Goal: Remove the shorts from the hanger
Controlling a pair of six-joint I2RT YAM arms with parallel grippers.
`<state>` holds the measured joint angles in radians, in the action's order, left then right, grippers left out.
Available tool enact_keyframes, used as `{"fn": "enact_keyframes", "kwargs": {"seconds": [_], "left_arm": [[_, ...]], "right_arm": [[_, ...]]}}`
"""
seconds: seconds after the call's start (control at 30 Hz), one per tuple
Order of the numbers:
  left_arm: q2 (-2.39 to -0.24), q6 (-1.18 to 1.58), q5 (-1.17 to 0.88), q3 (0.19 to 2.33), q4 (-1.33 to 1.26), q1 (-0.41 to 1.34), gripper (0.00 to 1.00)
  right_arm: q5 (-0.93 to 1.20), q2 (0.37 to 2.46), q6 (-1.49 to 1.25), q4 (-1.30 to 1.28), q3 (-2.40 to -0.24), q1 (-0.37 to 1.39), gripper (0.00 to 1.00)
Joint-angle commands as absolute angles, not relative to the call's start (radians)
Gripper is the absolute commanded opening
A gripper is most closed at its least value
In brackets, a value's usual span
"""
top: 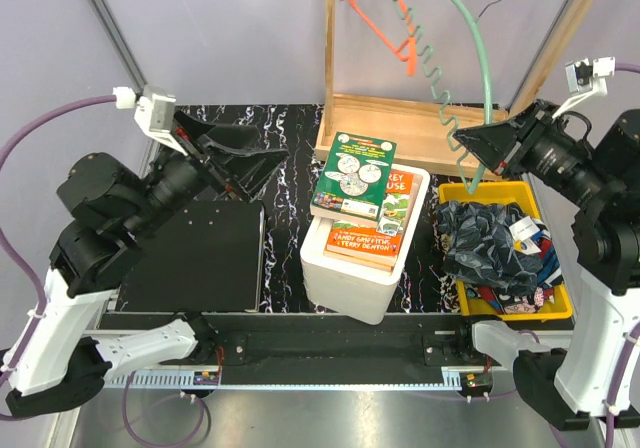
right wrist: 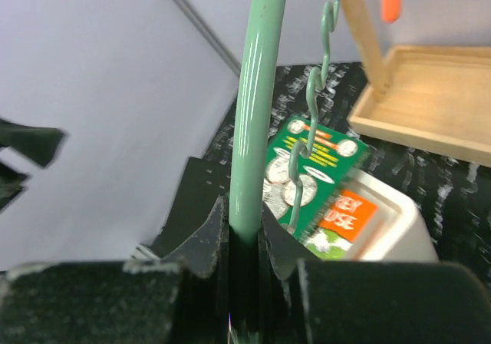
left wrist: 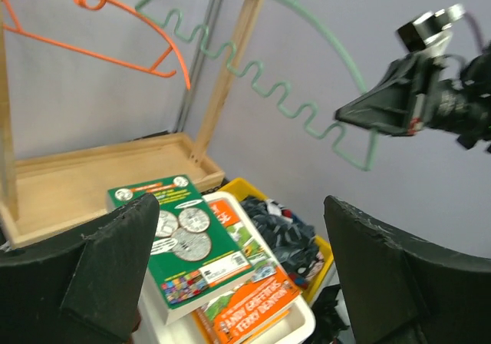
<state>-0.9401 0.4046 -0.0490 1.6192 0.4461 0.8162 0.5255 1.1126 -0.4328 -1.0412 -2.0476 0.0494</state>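
Right claw (right wrist: 245,233) clamped on the arm of the green hanger (right wrist: 259,90); hanger bare. Left claw (top: 262,163) apart, empty, at left. Dark leafy pair (top: 488,240) and comic-print pair (top: 540,253) lie heaped in the yellow bin (top: 560,313), near right. Judged: removal done; only the held hanger remains to be released.

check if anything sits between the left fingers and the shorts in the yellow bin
Yes: the white box stacked with books stands between the left fingers and the shorts. The green hanger, held in the right fingers, also hangs by the bin's far rim.
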Motion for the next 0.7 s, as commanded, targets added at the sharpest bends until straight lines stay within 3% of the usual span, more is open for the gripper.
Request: {"fn": "enact_keyframes", "kwargs": {"seconds": [0.0,0.2,0.33,0.67], "left_arm": [[-0.951,0.319,-0.008,1.615,0.454,0.813,0.92],[-0.969,0.276,-0.002,1.638,0.454,0.813,0.93],[-0.976,0.252,0.021,1.652,0.462,0.811,0.94],[-0.943,0.193,0.101,1.669,0.537,0.810,0.98]], "right_arm": [[0.626,1.017,-0.503,-0.850,-1.997,0.049,0.00],[0.349,1.035,-0.505,-0.873,-2.008,0.049,0.00],[0.298,1.112,-0.459,-0.897,-2.077,0.049,0.00],[0.170,1.483,-0.413,-1.264,-2.488,0.046,0.00]]}}
